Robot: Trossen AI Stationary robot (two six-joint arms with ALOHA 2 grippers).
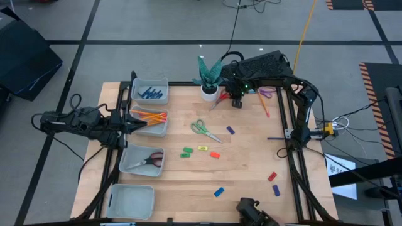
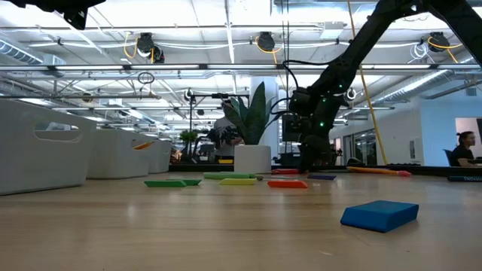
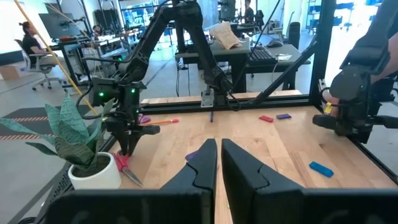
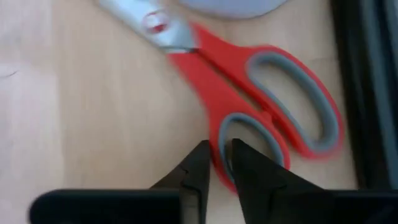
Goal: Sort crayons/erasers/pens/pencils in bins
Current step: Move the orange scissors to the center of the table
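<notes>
Your right gripper point(image 4: 215, 163) hangs low over the table point(image 1: 251, 166) right beside the white plant pot point(image 1: 208, 93), its fingers almost pressed together with only a thin slit between them, and the rim of the red scissors' near handle loop in it. At the fingertips lie the red scissors point(image 4: 249, 106), with the handle loops nearest the gripper and the blades running away toward the pot's base; their long axis lies on a slant across the wrist view.

Expect the scissors to be stiff and fairly light, with smooth plastic loops that could slide, and they lie flat, so you have little height to catch. My judgement: take them at the neck, where the handles meet the pivot, across the narrow width, after you spread the fingers.

Your left gripper point(image 3: 215, 163) waits over the bin point(image 1: 149, 122) of orange pencils point(image 1: 149, 116), well away from the pot, with its fingers close together and empty. Those pencils lie lengthwise in their bin.

Out from the pot, green scissors point(image 1: 206, 130) lie mid-table, their tips pointing away from the pot.
</notes>
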